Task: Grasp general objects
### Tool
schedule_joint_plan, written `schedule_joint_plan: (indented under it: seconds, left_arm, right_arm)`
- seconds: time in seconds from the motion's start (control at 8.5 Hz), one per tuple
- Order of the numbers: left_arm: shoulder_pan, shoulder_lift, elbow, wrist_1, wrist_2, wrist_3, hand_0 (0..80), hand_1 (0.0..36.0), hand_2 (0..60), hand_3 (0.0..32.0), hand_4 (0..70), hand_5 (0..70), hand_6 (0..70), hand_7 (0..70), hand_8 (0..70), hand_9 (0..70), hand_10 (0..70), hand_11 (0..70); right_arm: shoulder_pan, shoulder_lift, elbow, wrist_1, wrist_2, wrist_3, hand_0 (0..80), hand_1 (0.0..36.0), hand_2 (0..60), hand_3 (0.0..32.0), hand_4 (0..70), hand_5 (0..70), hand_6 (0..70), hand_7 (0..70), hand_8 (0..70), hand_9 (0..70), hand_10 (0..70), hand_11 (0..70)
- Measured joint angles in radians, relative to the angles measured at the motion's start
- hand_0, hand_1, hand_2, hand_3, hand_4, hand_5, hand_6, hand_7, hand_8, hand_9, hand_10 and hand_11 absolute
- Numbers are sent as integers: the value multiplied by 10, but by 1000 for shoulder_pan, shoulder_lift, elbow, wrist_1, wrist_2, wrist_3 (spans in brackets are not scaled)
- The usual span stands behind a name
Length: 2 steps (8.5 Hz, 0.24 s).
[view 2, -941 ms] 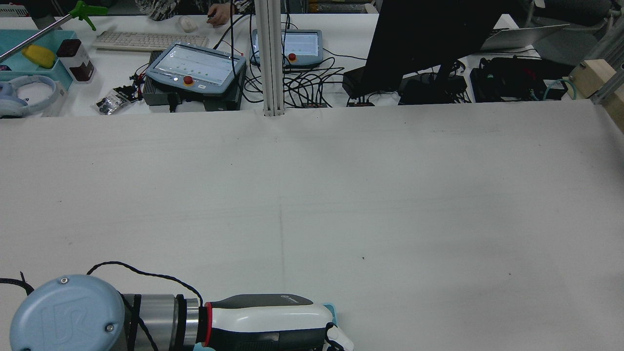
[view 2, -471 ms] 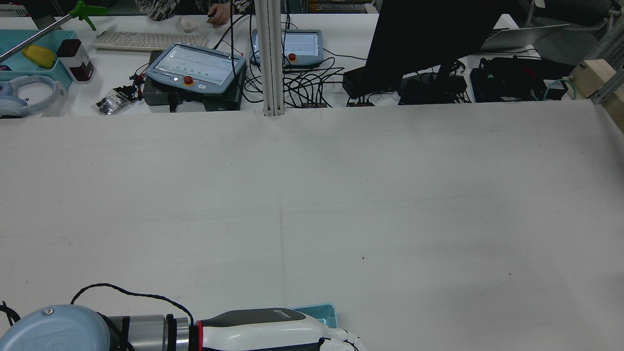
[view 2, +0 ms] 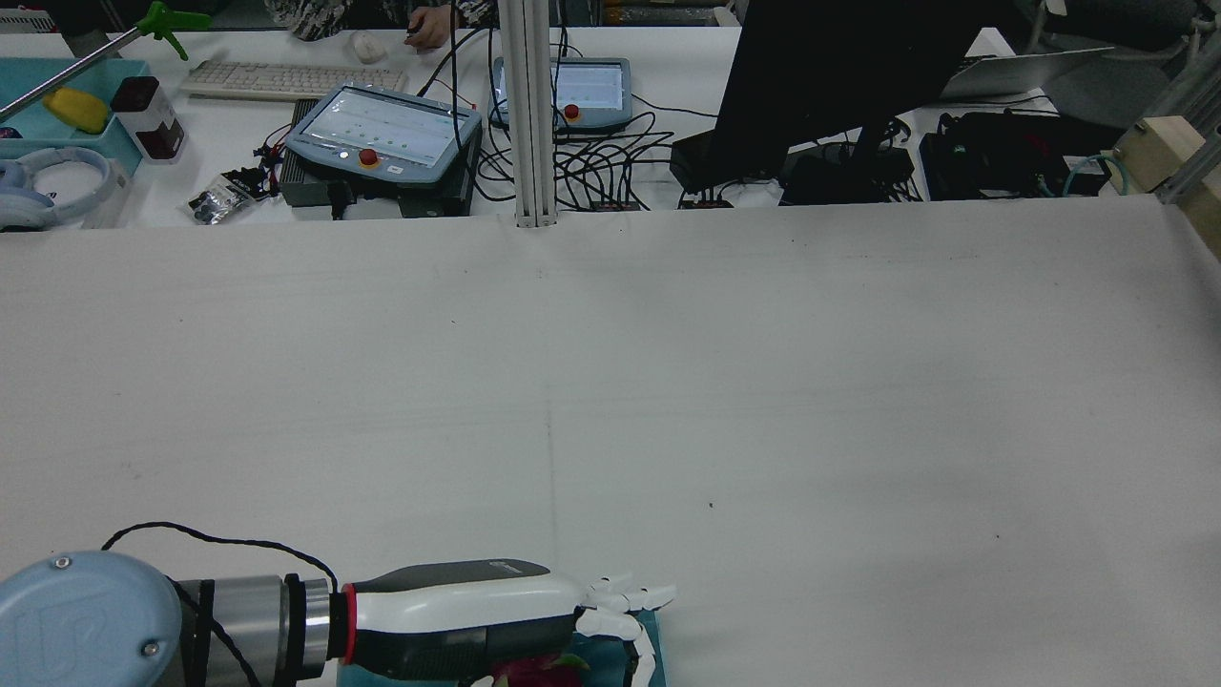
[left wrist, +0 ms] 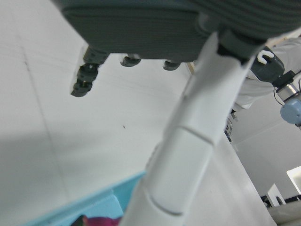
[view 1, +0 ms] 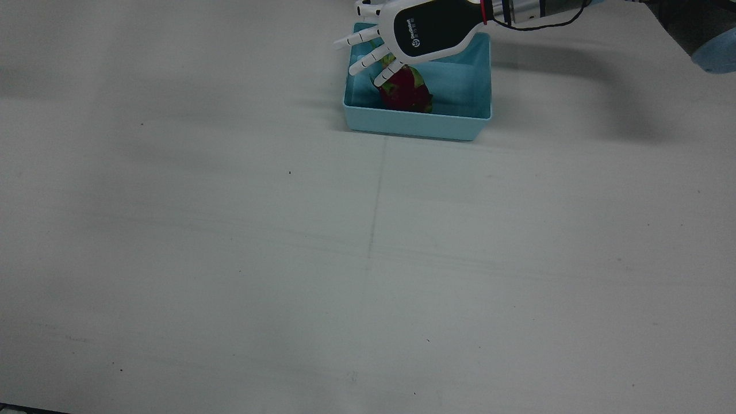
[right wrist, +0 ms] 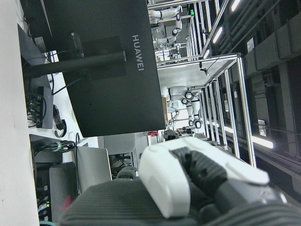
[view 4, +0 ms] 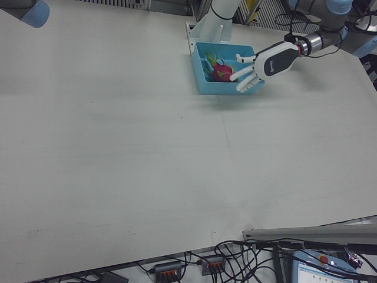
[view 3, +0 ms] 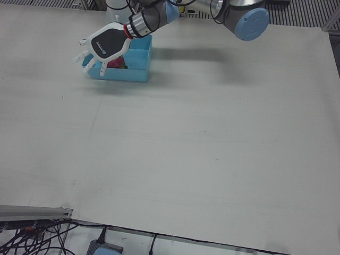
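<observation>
A light blue bin stands near the robot's edge of the table. In it lies a red and green dragon fruit, also visible in the right-front view. My left hand hovers over the bin's side, open, its white fingers spread above the fruit and holding nothing. From the rear view the left hand reaches to the right over the bin. The right hand shows in its own view and the left hand's, as a white finger and dark palm; I cannot tell its state.
Across the table's far edge in the rear view stand two teach pendants, a metal post, a dark monitor and tangled cables. A person's hand rests by a keyboard.
The left hand moved farther out over the bin and a little to the left, at about the same height. Its fingers have spread, and the dragon fruit shows beneath it.
</observation>
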Motion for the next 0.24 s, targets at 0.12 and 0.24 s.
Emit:
schedule_joint_plan:
  seconds: [0.12,0.24]
  left_arm:
    - [-111,69,65,-147,28,-75,797,217,0,278,0,700,12,165,31,25,43,93]
    - [-223,151,152,-337,45,-182,800,234,0,108,98,700,57,193,51,33,33,78]
  right_arm:
    - [0,0,0,0,0,0,0,0,0,0,0,0,0,0,0,0,0,0]
    - [0,0,0,0,0,0,0,0,0,0,0,0,0,0,0,0,0,0]
